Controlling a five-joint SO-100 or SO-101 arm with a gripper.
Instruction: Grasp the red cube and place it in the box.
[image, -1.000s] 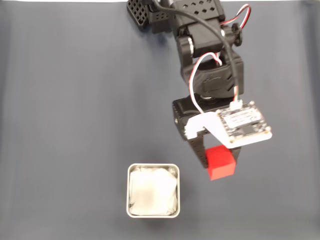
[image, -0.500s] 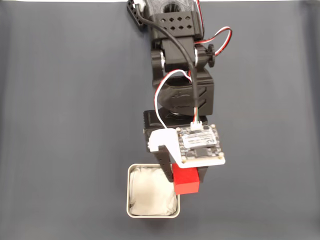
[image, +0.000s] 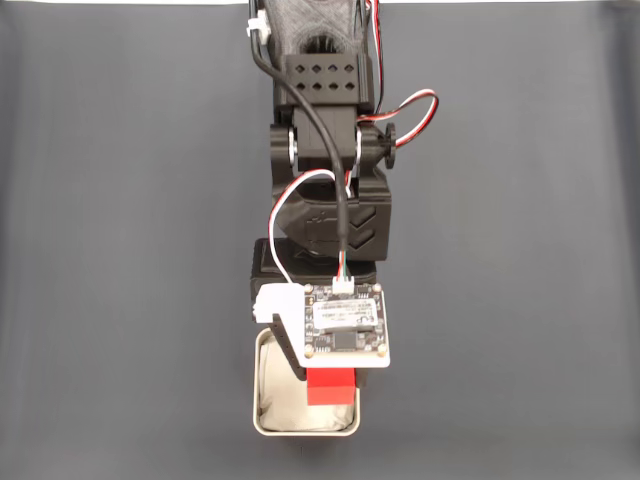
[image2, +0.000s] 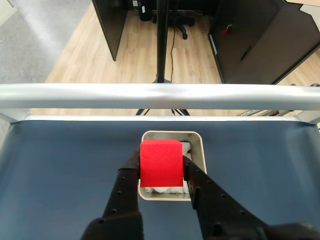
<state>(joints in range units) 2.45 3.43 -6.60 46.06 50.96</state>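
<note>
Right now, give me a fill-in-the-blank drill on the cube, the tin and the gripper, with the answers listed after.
1. The gripper is shut on the ____ cube.
2. In the wrist view the cube hangs above the open ____.
3. The tin's lining is ____ in colour.
4. In the fixed view the tin stands on a dark ____ mat.

Missing words: red; box; white; blue

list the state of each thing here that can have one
pincer: shut on the red cube, over the box
red cube: held off the surface between the fingers, not yet released
box: open, upright on the table, white lining inside, the cube not yet resting in it
</note>
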